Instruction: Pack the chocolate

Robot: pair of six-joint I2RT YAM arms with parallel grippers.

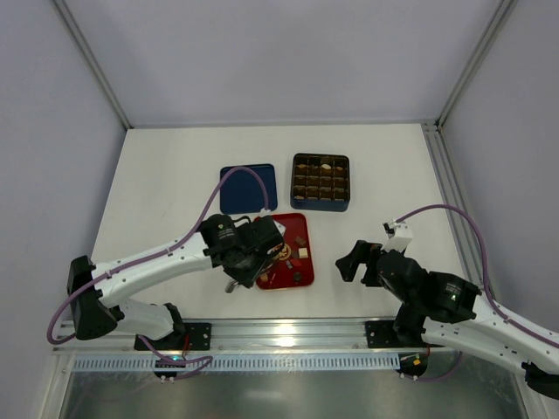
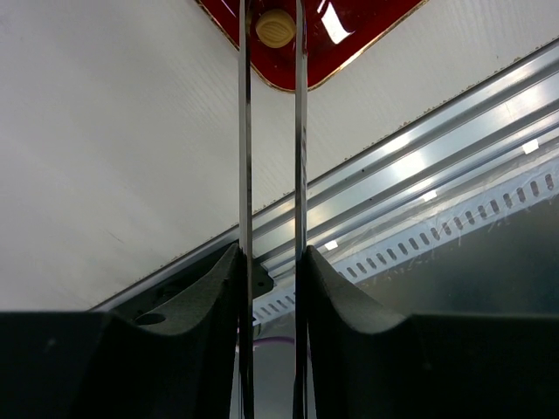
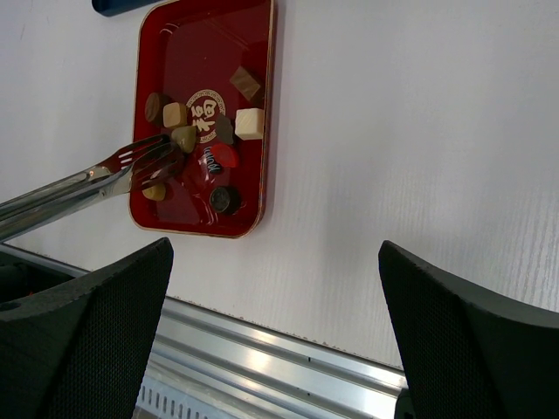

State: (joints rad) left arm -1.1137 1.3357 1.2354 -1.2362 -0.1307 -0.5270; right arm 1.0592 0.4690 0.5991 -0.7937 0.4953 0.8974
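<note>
Clamped on the smooth tongs, the left pincer might have squirted the round tan chocolate at top centre sideways (right pincer stood wide).

The only writing in view is on the red tray on the counter. A round gold emblem is printed in the middle of its floor: a ring of fine marks around bold Chinese-style characters. Only the right wrist view shows it clearly, with the chocolate lying around it, and even there the characters are too small to read with certainty. From above it is a faint gold patch, partly hidden. Just below the emblem, near the tips of the tongs, lies a small dark piece with a short line of pale script across it, too blurred to make out.
</note>
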